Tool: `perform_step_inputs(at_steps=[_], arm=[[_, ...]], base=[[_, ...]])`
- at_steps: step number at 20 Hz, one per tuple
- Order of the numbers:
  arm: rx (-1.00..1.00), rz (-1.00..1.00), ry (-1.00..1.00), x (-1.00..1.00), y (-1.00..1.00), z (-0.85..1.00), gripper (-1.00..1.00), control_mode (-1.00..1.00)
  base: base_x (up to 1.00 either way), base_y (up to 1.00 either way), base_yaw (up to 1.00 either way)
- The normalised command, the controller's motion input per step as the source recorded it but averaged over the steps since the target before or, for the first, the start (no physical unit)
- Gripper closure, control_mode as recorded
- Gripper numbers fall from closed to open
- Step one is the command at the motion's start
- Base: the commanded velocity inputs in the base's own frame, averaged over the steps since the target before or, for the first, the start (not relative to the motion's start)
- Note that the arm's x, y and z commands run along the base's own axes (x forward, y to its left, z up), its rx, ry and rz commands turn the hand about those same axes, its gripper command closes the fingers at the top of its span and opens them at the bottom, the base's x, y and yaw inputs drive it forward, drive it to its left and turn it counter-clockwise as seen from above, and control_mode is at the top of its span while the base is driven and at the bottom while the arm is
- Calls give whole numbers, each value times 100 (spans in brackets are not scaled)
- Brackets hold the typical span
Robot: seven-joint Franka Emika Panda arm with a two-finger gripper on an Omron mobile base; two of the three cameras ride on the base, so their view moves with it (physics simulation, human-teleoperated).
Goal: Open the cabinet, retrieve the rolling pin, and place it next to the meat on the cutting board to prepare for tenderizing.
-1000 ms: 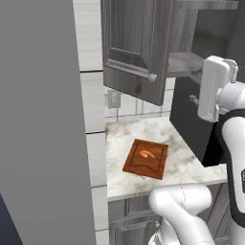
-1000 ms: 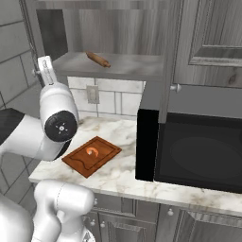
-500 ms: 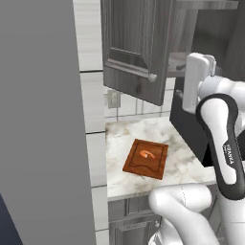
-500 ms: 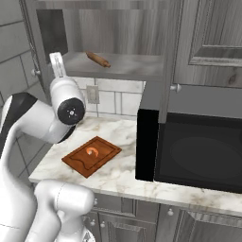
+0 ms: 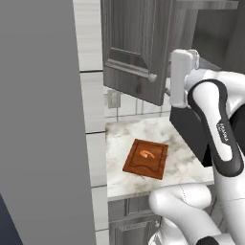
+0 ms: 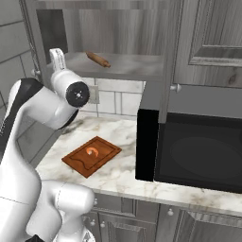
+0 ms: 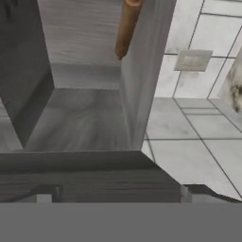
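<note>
The cabinet (image 6: 118,28) stands open, its door (image 5: 134,48) swung out toward me. On its grey shelf (image 6: 127,66) lies the slim brown rolling pin (image 6: 98,59); one end of the rolling pin (image 7: 126,28) shows at the top of the hand view. My gripper (image 7: 116,194) is open and holds nothing, a little short of the shelf's front edge. The white hand (image 6: 57,57) is raised to the left of the pin, beside the door's lower corner (image 5: 184,76). The meat (image 6: 92,151) rests on the cutting board (image 6: 75,163) on the counter below; from the left I see the same board (image 5: 139,167) and meat (image 5: 147,153).
A black microwave (image 6: 198,151) fills the right of the marble counter (image 6: 123,175), under a shut cabinet door (image 6: 212,38). A wall outlet (image 7: 192,60) sits on the tiled backsplash. A tall grey panel (image 5: 43,119) blocks the left. Grey base cabinets (image 6: 137,222) run under the counter.
The arm has swung in toward the open cabinet, carrying the hand up and closer to the shelf. The gripper has stayed open. Board, meat and rolling pin have not moved.
</note>
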Motion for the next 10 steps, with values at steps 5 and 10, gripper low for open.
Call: perform_step_inputs(at_steps=[5, 10], arm=[[0, 10, -3, -11, 65, -3, -100, -100], [0, 8, -3, -16, 71, -6, -100, -100]], base=[[0, 0, 0], [0, 0, 0]])
